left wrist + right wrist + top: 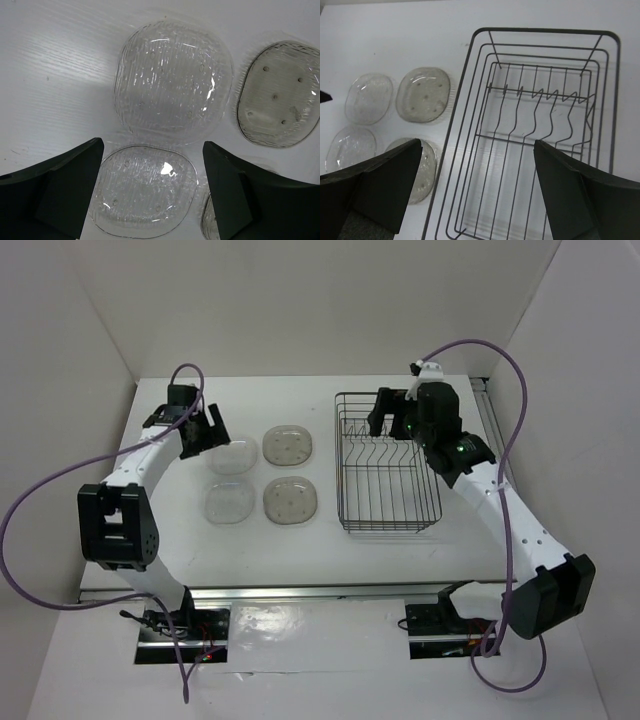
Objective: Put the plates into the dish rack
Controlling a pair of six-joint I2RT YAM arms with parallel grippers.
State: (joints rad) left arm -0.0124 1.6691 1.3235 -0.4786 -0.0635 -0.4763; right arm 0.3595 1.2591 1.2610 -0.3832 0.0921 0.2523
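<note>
Four plates lie flat in a two-by-two group left of centre: two clear plates (232,455) (229,500) and two smoky plates (288,445) (291,500). My left gripper (210,435) is open and empty, hovering at the far-left corner of the group. In the left wrist view, one clear plate (145,192) lies between its fingers (60,192), with the other clear plate (172,82) and a smoky plate (280,95) beyond. The dish rack (338,465) stands to the right with nothing in it. My right gripper (388,425) is open and empty above the rack's (545,31) far end.
The white table has walls at the back and on both sides. The right wrist view shows the rack's upright wire slots (540,107) and the plates (424,95) to the rack's left. A metal rail (300,592) runs along the table's near edge.
</note>
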